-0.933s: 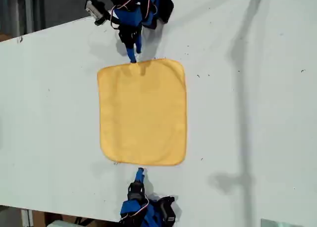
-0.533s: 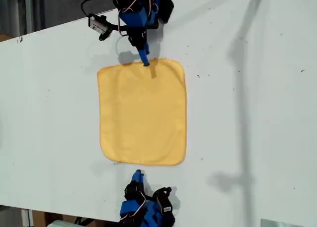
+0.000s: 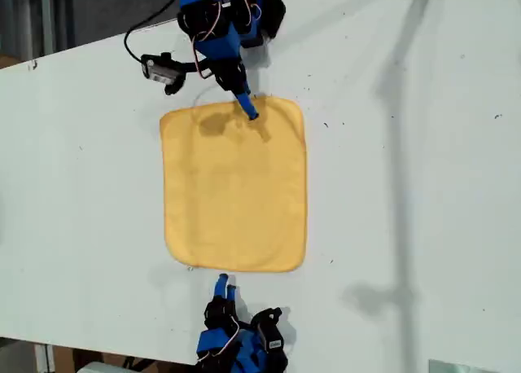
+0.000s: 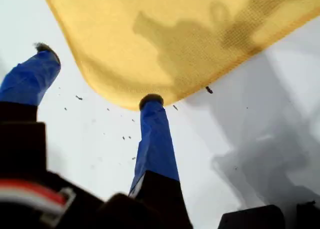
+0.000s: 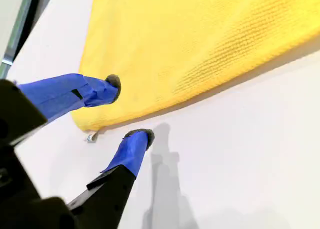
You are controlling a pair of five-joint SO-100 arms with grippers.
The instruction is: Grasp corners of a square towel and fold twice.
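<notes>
The yellow-orange towel lies flat and unfolded on the white table. My first gripper comes from the far arm and hangs over the towel's far hem, casting a shadow on the cloth. In the first wrist view it is open, one fingertip at a rounded corner of the towel. My second gripper sits just off the near hem. It is open, its fingers either side of the hem by a corner of the towel that bears a small tag.
The arm bases stand at the table's far edge and near edge. A small camera on a black cable hangs beside the far arm. The table's far edge runs slanted in the exterior view's upper left, dark floor beyond.
The far arm swung toward the exterior view's right and reached onto the towel's far hem. The near gripper turned somewhat but stayed nearly in place.
</notes>
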